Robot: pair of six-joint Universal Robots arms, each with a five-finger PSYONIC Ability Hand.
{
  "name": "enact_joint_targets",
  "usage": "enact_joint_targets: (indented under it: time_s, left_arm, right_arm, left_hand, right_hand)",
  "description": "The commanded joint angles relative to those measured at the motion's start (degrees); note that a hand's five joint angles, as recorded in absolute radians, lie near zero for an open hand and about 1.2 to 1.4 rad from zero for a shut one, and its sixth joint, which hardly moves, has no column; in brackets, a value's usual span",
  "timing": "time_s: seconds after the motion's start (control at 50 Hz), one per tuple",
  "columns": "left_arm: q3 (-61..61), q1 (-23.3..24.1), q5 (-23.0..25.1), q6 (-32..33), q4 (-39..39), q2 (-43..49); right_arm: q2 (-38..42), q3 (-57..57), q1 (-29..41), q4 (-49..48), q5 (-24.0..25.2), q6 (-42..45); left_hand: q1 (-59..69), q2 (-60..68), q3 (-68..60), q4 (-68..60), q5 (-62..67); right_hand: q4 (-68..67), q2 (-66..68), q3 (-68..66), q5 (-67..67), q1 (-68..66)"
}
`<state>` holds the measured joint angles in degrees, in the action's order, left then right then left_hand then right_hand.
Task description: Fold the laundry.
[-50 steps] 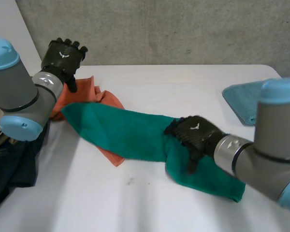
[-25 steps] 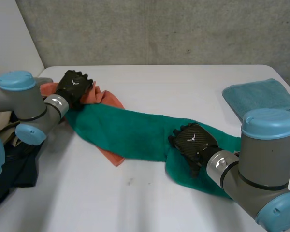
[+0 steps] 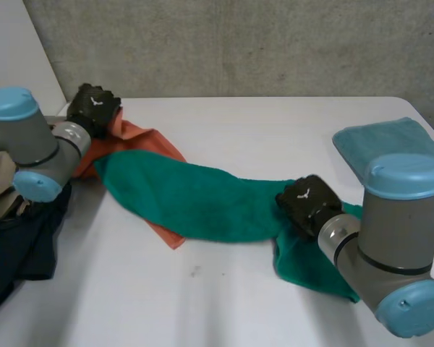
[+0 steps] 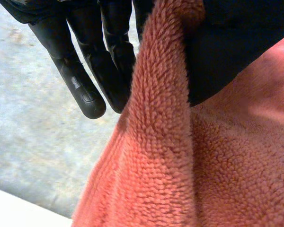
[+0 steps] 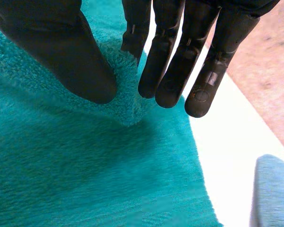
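My left hand [image 3: 94,108] and right hand [image 3: 309,204] are matt black, and each has a small white mark on its back. Behind each hand there is a silvery wrist ring [image 3: 331,233]. My left arm [image 3: 29,144] and right arm [image 3: 394,238] are thick grey tubes with round joints, closed by light-blue caps [image 3: 406,172]. Seen close, my left fingers [image 4: 80,82] are slim, smooth and black with rounded tips, and one tip has a small round dimple. My right fingers [image 5: 208,71] carry small pale rectangular marks. My right thumb [image 5: 57,47] is broad and blunt.
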<state>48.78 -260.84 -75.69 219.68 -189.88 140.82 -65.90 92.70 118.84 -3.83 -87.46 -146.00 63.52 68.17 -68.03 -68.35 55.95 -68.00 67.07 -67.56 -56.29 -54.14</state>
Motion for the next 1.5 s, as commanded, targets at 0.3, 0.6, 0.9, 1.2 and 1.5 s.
enact_joint_targets:
  time_s: [0.3, 0.6, 0.9, 1.2, 1.5]
  left_arm:
    - [3.77, -10.83, -13.96, 2.69, -19.91, -23.48]
    - [15.63, -11.18, -12.02, 4.88, -19.21, -24.63]
    - [25.48, -6.45, -12.73, 13.52, -9.73, -24.26]
    - [23.91, -1.25, -6.13, -4.09, 12.61, -17.89]
    - [15.82, -3.18, -14.13, 10.68, 6.55, -5.38]
  right_arm:
    - [-4.94, 1.0, -1.68, 1.37, -0.25, 3.0]
    - [-4.41, 0.82, -1.33, 1.37, -0.08, 2.74]
    - [-4.59, 0.82, -1.77, 1.1, -0.16, 2.12]
    - [-4.5, 1.08, -2.04, 1.28, -0.16, 2.03]
    - [-4.5, 2.14, -1.95, 0.93, 0.01, 2.12]
  left_hand:
    - [16.48, 11.83, -11.97, -11.65, 14.05]
    - [-10.3, -14.95, 14.8, 15.13, -12.72]
    - [-52.28, -56.93, 56.79, 57.11, -54.71]
    - [-50.96, -55.6, 55.46, 55.78, -53.38]
    - [-27.95, -32.6, 32.46, 32.78, -30.38]
  right_hand:
    - [-12.0, 12.93, -12.44, -13.71, -25.86]
    - [-12.0, 12.93, -12.44, -13.71, -25.86]
    - [15.53, -14.6, 15.09, 13.82, 1.67]
    - [30.16, -29.23, 29.72, 28.45, 16.3]
    - [30.33, -29.4, 29.89, 28.62, 16.47]
